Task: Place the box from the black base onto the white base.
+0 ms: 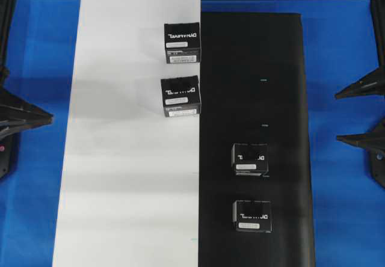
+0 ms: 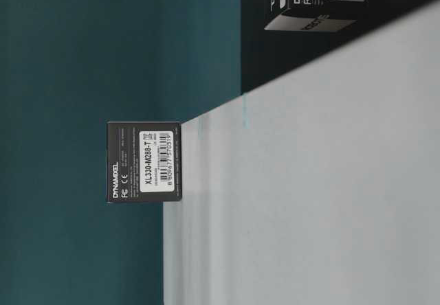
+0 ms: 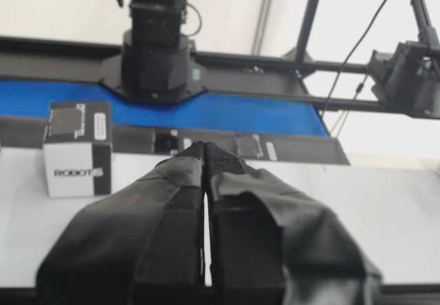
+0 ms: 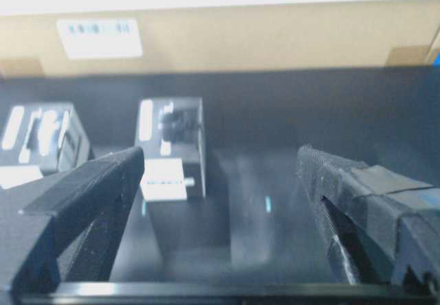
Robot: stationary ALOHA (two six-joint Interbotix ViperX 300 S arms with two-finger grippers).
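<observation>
Closing off-centre is the risk: the right pincer [image 4: 220, 174], fingers apart and empty, has the box [image 4: 172, 147] ahead-left, while the left pincer [image 3: 205, 155] is pressed together

Blurred boxes [image 4: 172, 147] in right-wrist view

Two upright boxes [image 1: 249, 159] sit on the black base [image 1: 252, 68], two beside the white base's [image 1: 120, 159] edge.

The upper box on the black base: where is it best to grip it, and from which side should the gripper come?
Probably from above, closing on two opposite side walls of the upper box. It stands flat on the black base, clear of the lower box. The right gripper, open, is on that side.
</observation>
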